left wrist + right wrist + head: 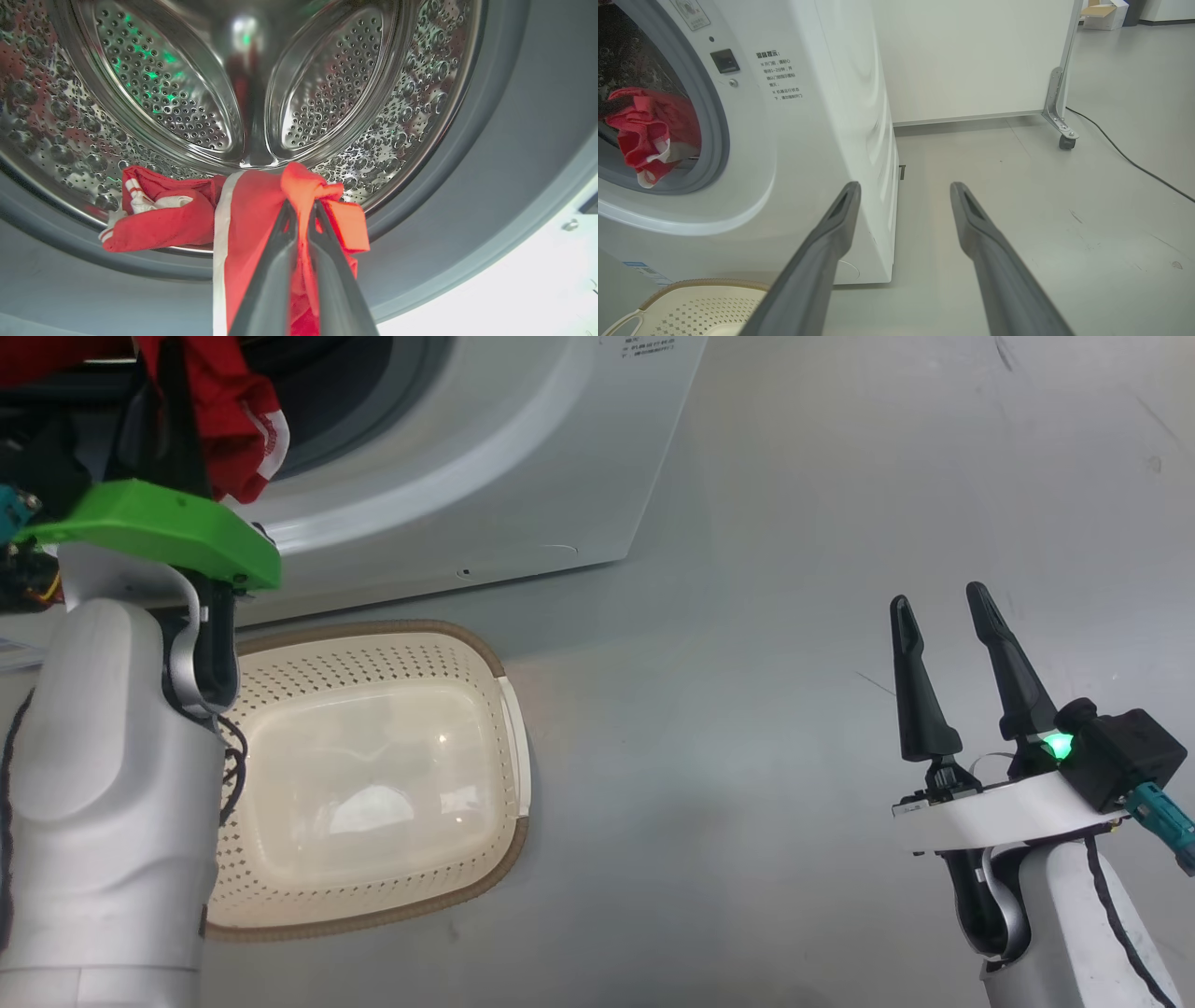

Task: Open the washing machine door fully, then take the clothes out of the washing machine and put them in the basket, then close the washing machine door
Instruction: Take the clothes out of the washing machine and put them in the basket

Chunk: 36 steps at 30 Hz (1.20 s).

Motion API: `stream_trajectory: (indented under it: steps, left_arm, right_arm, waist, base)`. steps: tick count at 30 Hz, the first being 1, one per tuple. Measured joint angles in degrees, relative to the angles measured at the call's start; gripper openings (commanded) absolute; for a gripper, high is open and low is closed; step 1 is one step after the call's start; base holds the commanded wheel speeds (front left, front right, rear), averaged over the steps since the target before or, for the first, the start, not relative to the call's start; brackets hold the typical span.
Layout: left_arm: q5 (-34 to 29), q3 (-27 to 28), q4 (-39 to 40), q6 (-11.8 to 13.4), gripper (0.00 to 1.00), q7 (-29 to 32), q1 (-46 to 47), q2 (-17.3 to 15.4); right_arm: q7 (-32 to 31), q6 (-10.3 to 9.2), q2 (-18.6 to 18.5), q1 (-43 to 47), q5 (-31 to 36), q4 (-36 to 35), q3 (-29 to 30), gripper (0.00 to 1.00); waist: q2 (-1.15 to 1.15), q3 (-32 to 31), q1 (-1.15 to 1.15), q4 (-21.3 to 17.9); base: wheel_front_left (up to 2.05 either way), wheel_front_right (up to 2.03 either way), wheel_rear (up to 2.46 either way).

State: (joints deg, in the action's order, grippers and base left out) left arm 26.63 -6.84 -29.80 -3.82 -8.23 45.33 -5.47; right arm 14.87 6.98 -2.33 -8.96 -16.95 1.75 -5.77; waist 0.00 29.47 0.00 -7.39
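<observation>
The clothes (252,212) are cloth, the drum (154,84) glossy steel, the basket (373,658) plastic.

Head looks down on basket (373,665); both wrists, seemingly low, face the washing machine (822,116).

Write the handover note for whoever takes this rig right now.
Left tool: shut on the red jersey at the drum mouth of the washing machine; part of the jersey lies on the drum lip.
Right tool: open, empty, above the floor to the machine's right.
Basket: empty, on the floor in front of the machine.
Done: door opened, jersey gripped.
Left: pull the jersey out, drop it in the basket, close the door.
</observation>
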Motion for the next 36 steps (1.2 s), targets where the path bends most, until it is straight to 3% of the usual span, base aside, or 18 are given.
stream_trajectory:
  steps: [9,36]
  left_arm:
    - [-0.81,0.09,3.16,0.76,0.00,-4.97,-7.20,0.78]
    - [-4.14,-2.50,21.79,3.10,0.00,-5.98,-22.92,1.33]
  right_arm:
    - [0.00,0.00,-0.01,2.17,0.91,0.54,-0.46,1.00]
    - [-0.01,0.00,0.00,10.06,1.54,1.41,-1.33,1.00]
  waist:
    - [0.00,-5.06,0.00,1.44]
    - [0.00,-18.20,-0.01,5.90]
  base:
    - [0.00,0.00,0.00]
    - [0.00,0.00,0.00]
